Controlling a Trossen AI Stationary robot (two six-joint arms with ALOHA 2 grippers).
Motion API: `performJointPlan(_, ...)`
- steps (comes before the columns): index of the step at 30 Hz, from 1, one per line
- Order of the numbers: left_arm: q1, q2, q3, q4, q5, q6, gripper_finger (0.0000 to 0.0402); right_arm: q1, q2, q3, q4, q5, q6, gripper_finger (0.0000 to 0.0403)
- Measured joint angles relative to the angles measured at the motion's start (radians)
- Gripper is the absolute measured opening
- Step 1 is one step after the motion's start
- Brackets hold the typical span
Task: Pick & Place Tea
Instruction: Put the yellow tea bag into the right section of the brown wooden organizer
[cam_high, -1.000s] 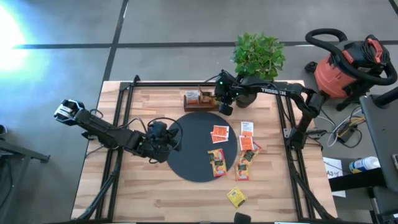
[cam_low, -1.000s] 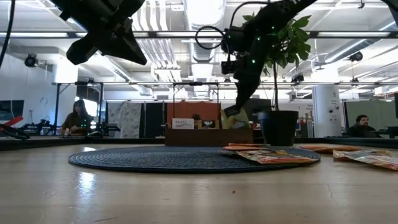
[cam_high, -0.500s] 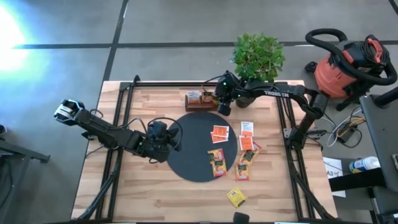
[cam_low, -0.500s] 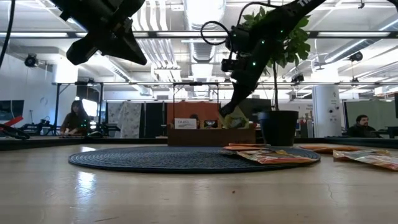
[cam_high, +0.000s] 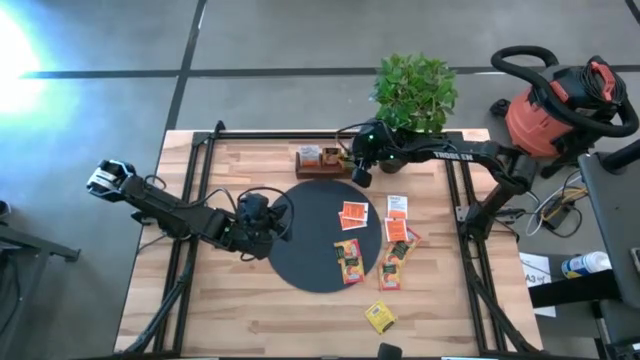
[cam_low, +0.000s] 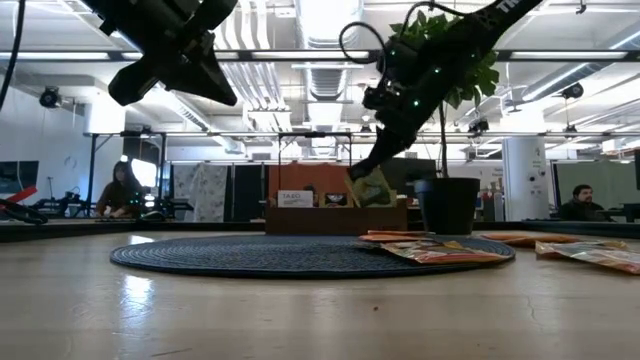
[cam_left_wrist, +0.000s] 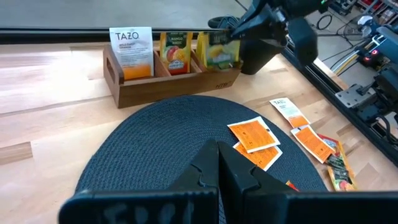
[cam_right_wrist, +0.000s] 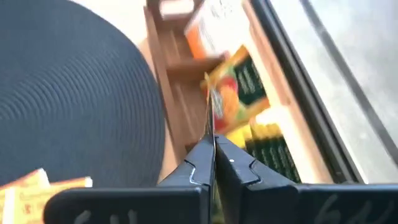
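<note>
Fingers of the right gripper (cam_right_wrist: 210, 152) are pinching shut on a yellow-green tea sachet (cam_right_wrist: 239, 87) printed with fruit, holding it tilted over the wooden box (cam_high: 320, 160) at the tabletop's (cam_high: 250, 320) far edge — beside the black mat (cam_high: 310, 240). Other orange and yellow sachets (cam_high: 398, 232) are lying loose on mat and wood. The left gripper (cam_left_wrist: 217, 165) is hovering closed and empty over the mat's left rim.

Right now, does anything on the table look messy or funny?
Yes. Several small flat paper tea sachets lie scattered, some overlapping and crooked, on the round black woven mat and the wooden tabletop beside it, while others stand neatly in the brown wooden compartment box. One yellow sachet lies alone near the table's front edge.
</note>
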Motion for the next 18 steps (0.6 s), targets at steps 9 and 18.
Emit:
performJointPlan(9, 0.004, 0.000, 0.000, 0.000, 0.000, -0.023, 0.0000, -0.021, -0.031, -0.124, 0.102, -0.055, 0.000, 0.0008)
performJointPlan(18, 0.011, 0.000, 0.000, 0.000, 0.002, -0.045, 0.0000, -0.023, -0.050, -0.165, 0.232, -0.051, -0.019, 0.0008)
